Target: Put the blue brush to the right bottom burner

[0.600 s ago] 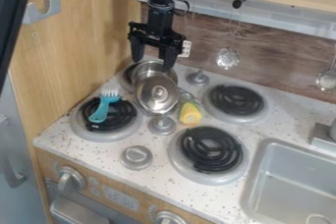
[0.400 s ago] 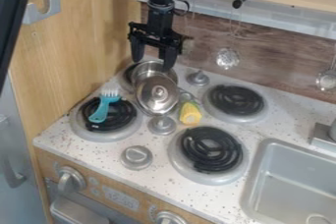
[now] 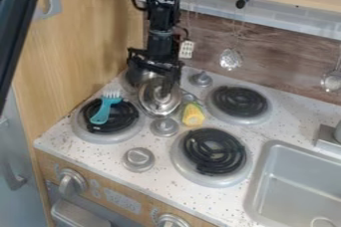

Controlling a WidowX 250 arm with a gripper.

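Fingers (image 3: 171, 77) lowered over lid (image 3: 157, 103), spread wide, holding nothing. Brush (image 3: 102, 112) unmoved on left burner (image 3: 105, 137); needs grasp, then carry to right bottom burner (image 3: 212, 151).

A metal lid (image 3: 152, 106) is seen tilted here, a yellow item (image 3: 193, 116) set just beside it. By the back wall (image 3: 279, 64), a perforated ladle (image 3: 231, 59) is hung; a grey sink (image 3: 261, 171) is set into the counter (image 3: 86, 146).
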